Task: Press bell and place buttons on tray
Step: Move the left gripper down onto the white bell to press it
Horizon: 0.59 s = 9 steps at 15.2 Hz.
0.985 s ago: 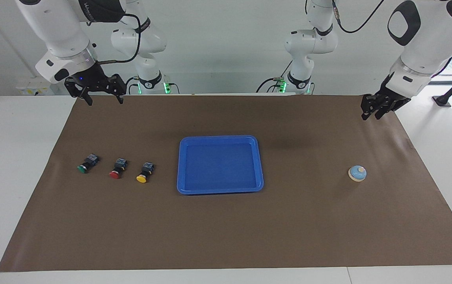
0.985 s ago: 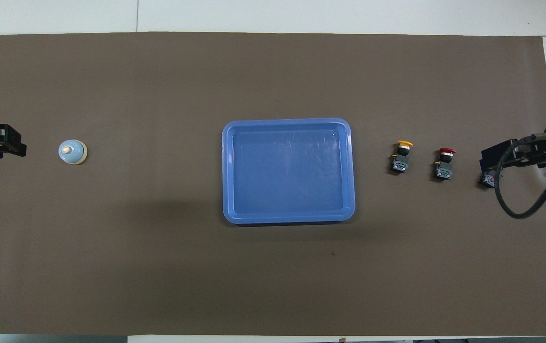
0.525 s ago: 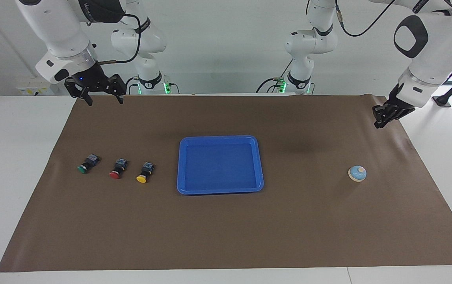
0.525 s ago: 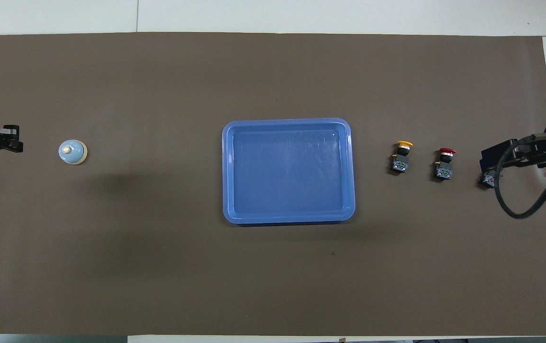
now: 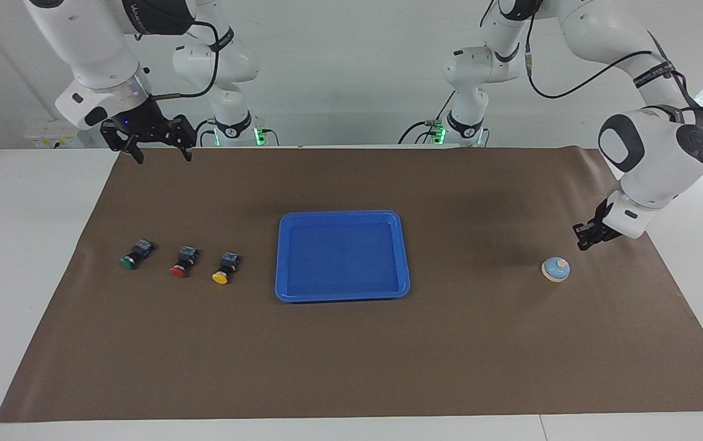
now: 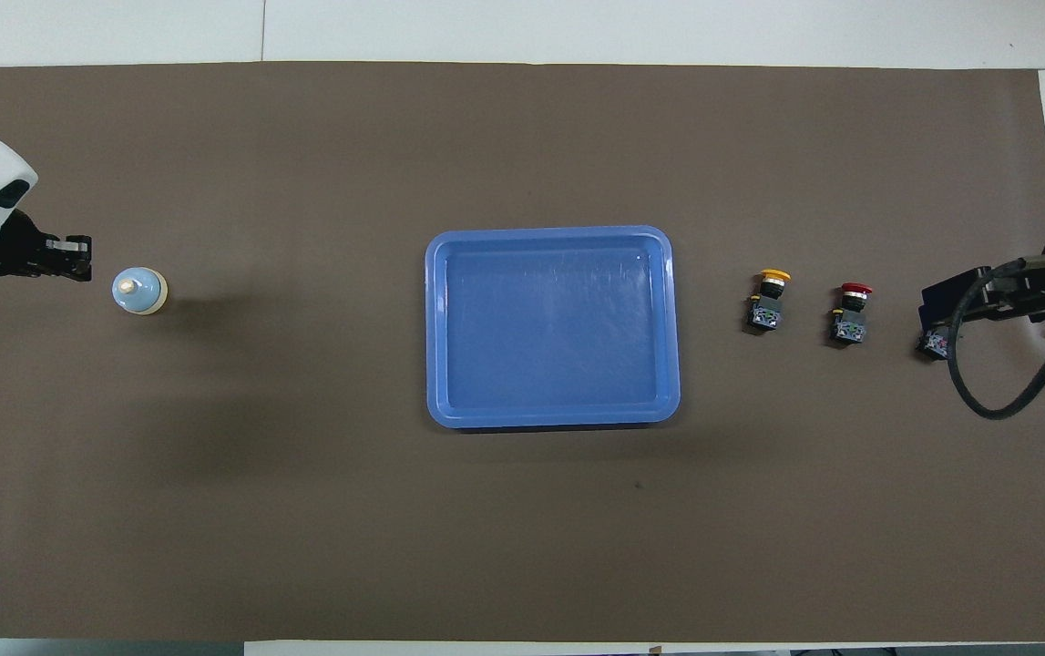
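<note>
Bell (image 5: pixel 556 269) sits near the table edge at the left arm's end. The left gripper (image 5: pixel 583 242) hangs just beside it, fingers clenched together – probably to press the knob. The right gripper (image 5: pixel 156 150), spread wide, waits above the buttons (image 5: pixel 181 261); the tray (image 5: pixel 342 217) lies mid-table.

Hardly any writing can be read here. The right arm's dark upper-arm cover (image 5: pixel 155 13), high above the brown paper mat (image 5: pixel 351 367), carries white lettering, but only part of it shows and I can't make out the word. A narrow black band (image 5: pixel 651 70) round the white left arm, up over the mat's corner at that arm's end, bears small white print, too fine to read. Nothing else shows any text, label or number.
</note>
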Available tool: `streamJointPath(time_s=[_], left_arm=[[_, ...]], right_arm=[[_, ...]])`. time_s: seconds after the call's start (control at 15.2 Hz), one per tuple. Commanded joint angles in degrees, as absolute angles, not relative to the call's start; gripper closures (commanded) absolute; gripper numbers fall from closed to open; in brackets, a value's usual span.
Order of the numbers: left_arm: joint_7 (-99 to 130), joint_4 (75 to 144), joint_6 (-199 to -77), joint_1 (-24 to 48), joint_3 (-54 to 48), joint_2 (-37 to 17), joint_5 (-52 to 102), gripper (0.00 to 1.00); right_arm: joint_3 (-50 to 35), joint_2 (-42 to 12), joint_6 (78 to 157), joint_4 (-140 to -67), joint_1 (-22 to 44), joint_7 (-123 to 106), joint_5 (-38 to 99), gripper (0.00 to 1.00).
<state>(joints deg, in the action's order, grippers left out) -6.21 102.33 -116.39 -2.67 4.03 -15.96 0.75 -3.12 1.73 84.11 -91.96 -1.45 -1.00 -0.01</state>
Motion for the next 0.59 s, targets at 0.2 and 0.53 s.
streamJointPath(time_s=[0.2,0.53], left_arm=[[-6.7,104.9,-123.4,-2.8,4.0,-20.2,-0.2,1.0],[-6.7,106.1,-124.5,-2.9,4.0,-21.3,-0.2,1.0]], right_arm=[[-3.1,3.2,83.7,-93.4,-1.9,-2.4,1.0,0.0],[-3.1,3.2,83.7,-93.4,-2.0,-2.4,1.0,0.0]])
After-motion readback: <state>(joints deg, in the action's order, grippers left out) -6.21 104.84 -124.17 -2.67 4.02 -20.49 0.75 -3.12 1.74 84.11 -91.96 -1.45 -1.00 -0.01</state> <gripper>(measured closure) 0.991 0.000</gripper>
